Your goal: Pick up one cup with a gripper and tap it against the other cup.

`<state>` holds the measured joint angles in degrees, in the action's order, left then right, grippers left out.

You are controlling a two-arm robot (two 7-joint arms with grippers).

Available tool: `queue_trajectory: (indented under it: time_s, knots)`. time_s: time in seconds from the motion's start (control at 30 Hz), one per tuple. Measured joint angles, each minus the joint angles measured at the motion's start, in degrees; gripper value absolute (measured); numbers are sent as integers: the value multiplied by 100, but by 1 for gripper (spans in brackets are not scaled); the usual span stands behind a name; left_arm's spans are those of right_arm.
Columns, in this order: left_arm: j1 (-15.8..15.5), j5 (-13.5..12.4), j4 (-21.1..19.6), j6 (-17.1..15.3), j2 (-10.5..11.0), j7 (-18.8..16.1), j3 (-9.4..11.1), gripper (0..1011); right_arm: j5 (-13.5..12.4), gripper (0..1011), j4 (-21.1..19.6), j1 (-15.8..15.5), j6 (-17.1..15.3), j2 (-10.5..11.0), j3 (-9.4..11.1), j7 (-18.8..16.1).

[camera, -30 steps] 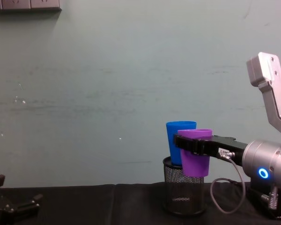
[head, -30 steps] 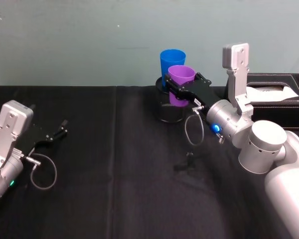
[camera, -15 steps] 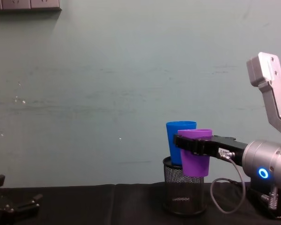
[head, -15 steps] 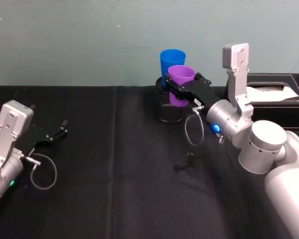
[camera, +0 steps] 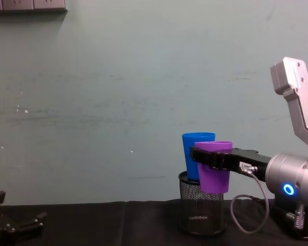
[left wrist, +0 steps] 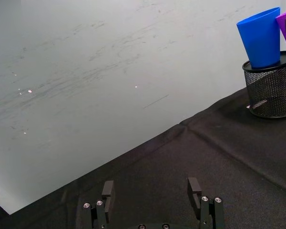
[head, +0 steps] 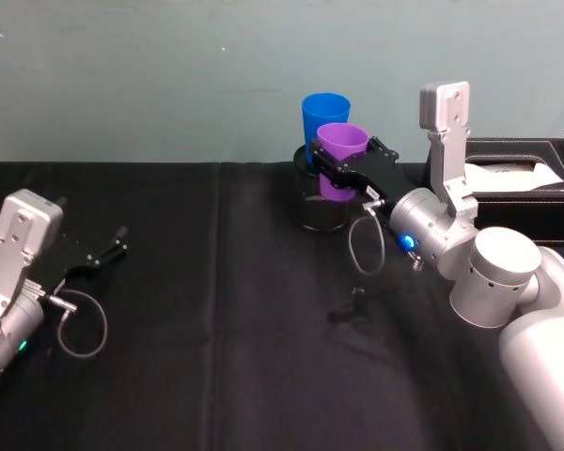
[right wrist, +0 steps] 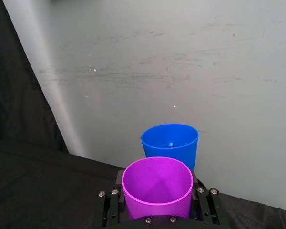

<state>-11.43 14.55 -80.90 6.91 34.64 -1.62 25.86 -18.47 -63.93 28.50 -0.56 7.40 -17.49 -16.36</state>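
I see the right gripper (head: pixel 343 171) clamped around the purple cup (head: pixel 341 158), one black finger (camera: pixel 208 158) crossing the cup's upper body just under the rim. I note the cup is upright, mouth up, held in the air above the near edge of the black wire-mesh pen holder (camera: pixel 202 214). From the right wrist I look straight down into it, the fingers pressed to either side. The blue cup (head: pixel 324 120) stands upright on top of the upturned pen holder, directly behind the purple cup (right wrist: pixel 157 188); from the chest the two overlap, and I cannot tell whether they touch. The holder sits at the far middle of the black table (head: pixel 216 310). The left gripper (head: pixel 108 252) rests low at the table's left side, fingers spread, holding nothing, well apart from the cups.
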Motion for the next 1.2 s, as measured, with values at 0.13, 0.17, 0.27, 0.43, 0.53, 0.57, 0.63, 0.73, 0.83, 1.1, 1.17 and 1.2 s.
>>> queue_trajectory:
  time_s: [0.13,0.17,0.27,0.43,0.53,0.57,0.63,0.73,0.83,1.1,1.17,1.2]
  knots:
    - [0,0,0,0,0,0,0,1000,0,735,0,0,0,0,0,0]
    - [0,0,0,0,0,0,0,1000,0,735,0,0,0,0,0,0]
    - [0,0,0,0,0,0,0,1000,0,735,0,0,0,0,0,0]
    - [0,0,0,0,0,0,0,1000,0,735,0,0,0,0,0,0]
    - [0,0,0,0,0,0,0,1000,0,735,0,0,0,0,0,0]
    - [0,0,0,0,0,0,0,1000,0,735,0,0,0,0,0,0]
    - [0,0,0,0,0,0,0,1000,0,735,0,0,0,0,0,0]
    - [0,0,0,0,0,0,0,1000,0,735,0,0,0,0,0,0]
    - [0,0,0,0,0,0,0,1000,0,735,0,0,0,0,0,0]
    - [0,0,0,0,0,0,0,1000,0,735,0,0,0,0,0,0]
    - [0,0,0,0,0,0,0,1000,0,735,0,0,0,0,0,0]
    - [0,0,0,0,0,0,0,1000,0,735,0,0,0,0,0,0]
